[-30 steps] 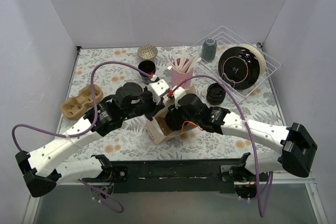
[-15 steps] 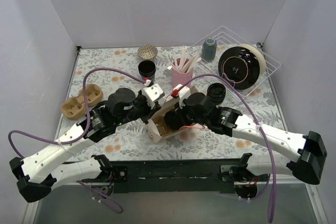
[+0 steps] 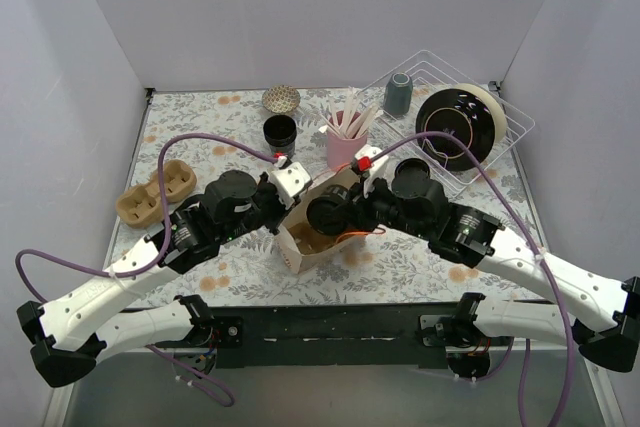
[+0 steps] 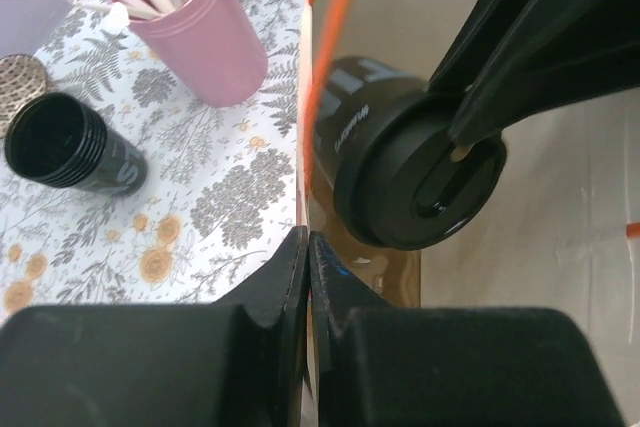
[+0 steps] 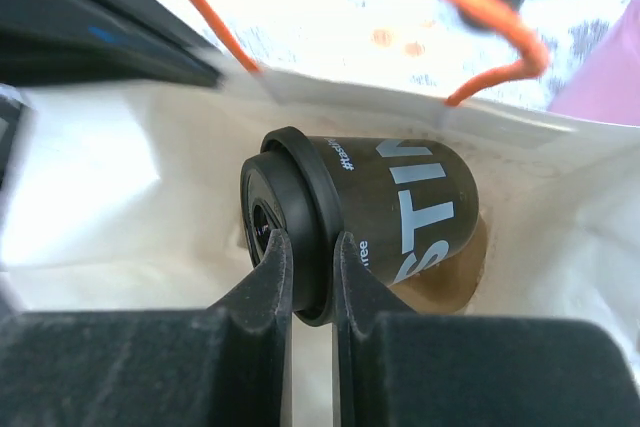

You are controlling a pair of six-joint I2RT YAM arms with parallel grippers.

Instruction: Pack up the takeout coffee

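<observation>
one takeout coffee [image 5: 400,212] clamped in right gripper [image 5: 310,252], left gripper [image 4: 307,247] pinching one bag [image 4: 565,227]

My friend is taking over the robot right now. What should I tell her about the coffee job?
Left gripper: shut, pinching one wall of the white paper bag with orange handles, holding it open.
Right gripper: shut on the lid rim of the small black takeout coffee cup with a glossy black lid.
Cup: inside the bag, tipped on its side, held by the right gripper.
Done: cup is gripped.
Left: probably lift it out of the bag, set it down, upright if possible, let go, and draw both grippers away.
</observation>
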